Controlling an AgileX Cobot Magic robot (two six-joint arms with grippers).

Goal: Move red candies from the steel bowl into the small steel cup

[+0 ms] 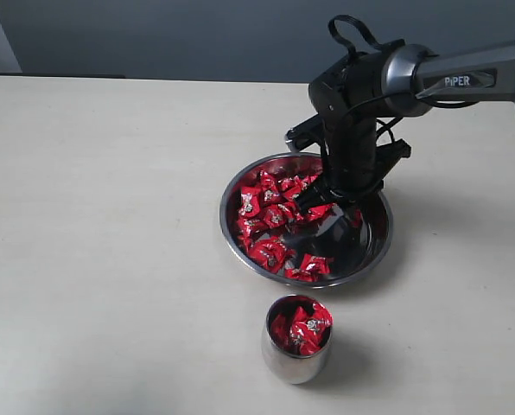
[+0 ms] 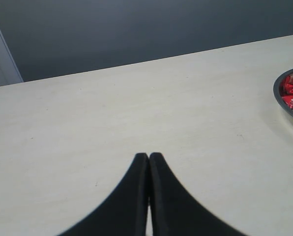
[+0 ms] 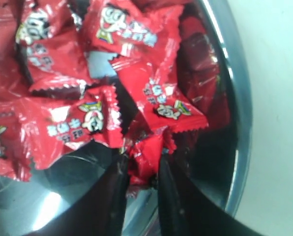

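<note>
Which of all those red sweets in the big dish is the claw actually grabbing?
The crumpled candy wedged between the right gripper's two black fingers, near the steel bowl's rim; the other red candies lie loose outside its grip.

- You get bright, even light; soft shadows fall right of the steel bowl (image 1: 362, 247).
- Your right wrist view shows the red candies (image 3: 151, 88) slightly blurred.

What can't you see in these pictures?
Exterior view: fingertips of the right gripper, hidden by its arm and the red candies.
Left wrist view: most of the steel bowl, cut by the edge.
Exterior view: what lies deeper in the small steel cup, under top candies.
Right wrist view: wrapper print, blurred.
</note>
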